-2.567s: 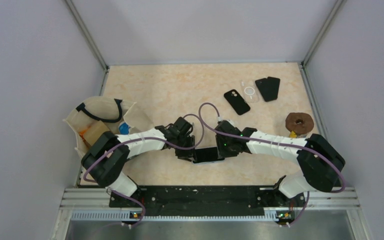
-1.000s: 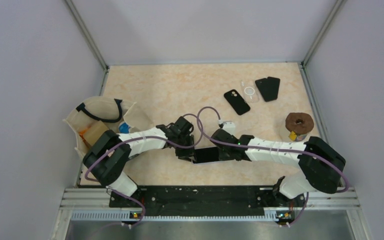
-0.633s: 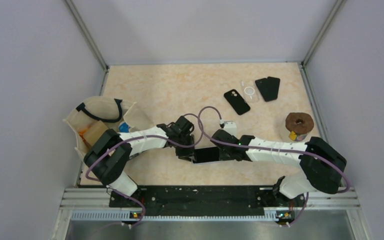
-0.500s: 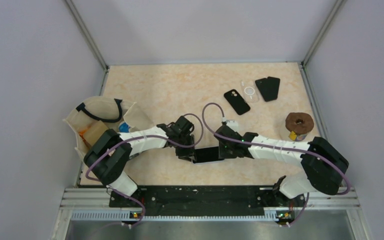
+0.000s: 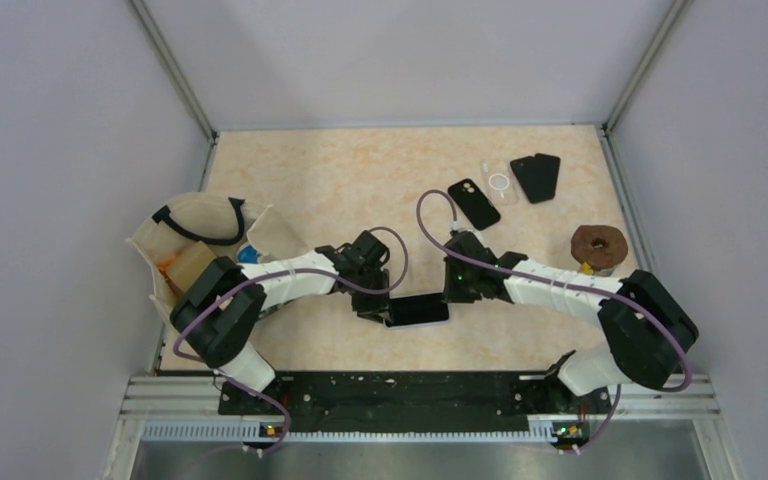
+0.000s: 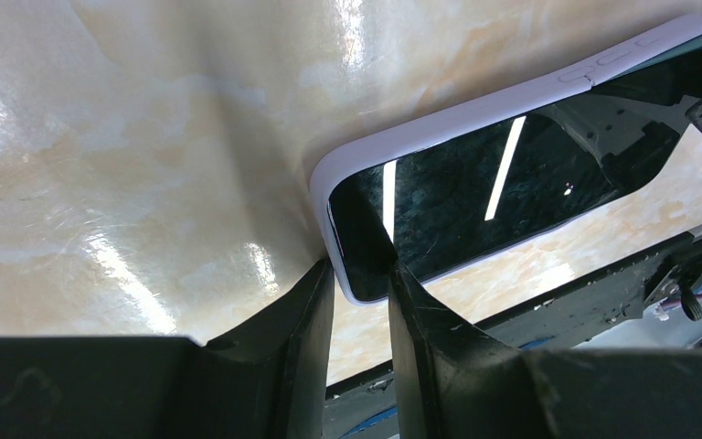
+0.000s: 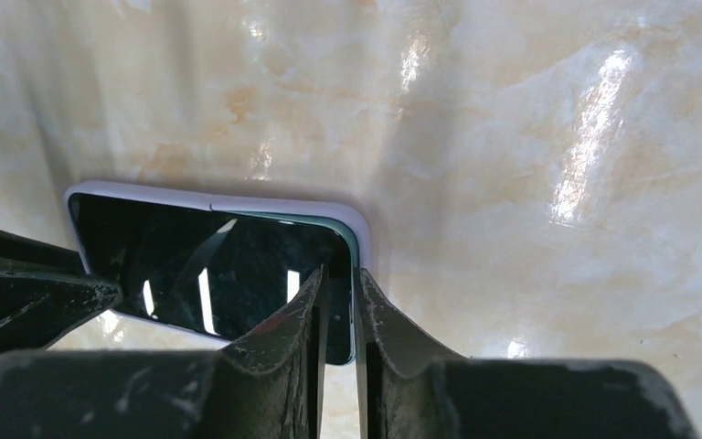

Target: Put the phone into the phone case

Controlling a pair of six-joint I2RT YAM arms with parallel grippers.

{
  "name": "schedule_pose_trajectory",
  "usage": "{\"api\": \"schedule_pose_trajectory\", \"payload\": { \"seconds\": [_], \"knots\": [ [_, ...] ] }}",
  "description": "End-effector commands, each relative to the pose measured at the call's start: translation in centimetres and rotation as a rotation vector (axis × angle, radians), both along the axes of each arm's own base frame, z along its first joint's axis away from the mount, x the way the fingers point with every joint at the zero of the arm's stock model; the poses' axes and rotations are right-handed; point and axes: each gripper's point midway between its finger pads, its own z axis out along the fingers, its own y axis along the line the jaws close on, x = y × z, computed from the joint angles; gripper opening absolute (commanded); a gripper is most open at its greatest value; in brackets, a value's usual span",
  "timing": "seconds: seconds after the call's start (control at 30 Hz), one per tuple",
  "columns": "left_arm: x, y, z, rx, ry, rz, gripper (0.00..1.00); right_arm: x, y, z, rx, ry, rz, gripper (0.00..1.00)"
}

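Lying flat on the table (image 5: 340,180) between the two arms, the phone (image 5: 418,309) sits screen-up inside a white phone case (image 6: 439,119), with a strip of teal showing at one corner. The left gripper (image 6: 358,279) straddles one end of the phone. The right gripper (image 7: 338,302), fingers nearly together, pinches the phone case rim at the opposite end.

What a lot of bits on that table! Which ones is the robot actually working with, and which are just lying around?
In use: phone, pale case around it, left gripper, right gripper.
Lying about: black phone, clear case, two black cases, brown ring, cloth bag.
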Motion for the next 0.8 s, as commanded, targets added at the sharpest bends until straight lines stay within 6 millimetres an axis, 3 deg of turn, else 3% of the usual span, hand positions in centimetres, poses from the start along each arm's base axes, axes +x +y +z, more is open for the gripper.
{"api": "schedule_pose_trajectory", "payload": {
  "seconds": [0.0,0.27,0.4,0.77],
  "knots": [
    [1.0,0.3,-2.2,0.058,-0.049,-0.008,0.33,0.3,1.4,0.6,0.062,0.0,0.041,0.14],
    [1.1,0.2,-2.2,0.06,-0.049,-0.007,0.33,-0.9,0.7,-1.0,0.046,0.044,0.03,0.0],
    [1.2,0.1,-2.1,0.06,-0.051,-0.011,0.33,-2.0,0.3,-2.4,0.001,0.068,0.017,0.0],
    [2.1,-0.5,-1.4,0.054,-0.071,-0.019,0.33,-8.4,-0.7,-10.1,-0.184,0.193,-0.001,0.0]
  ]
}}
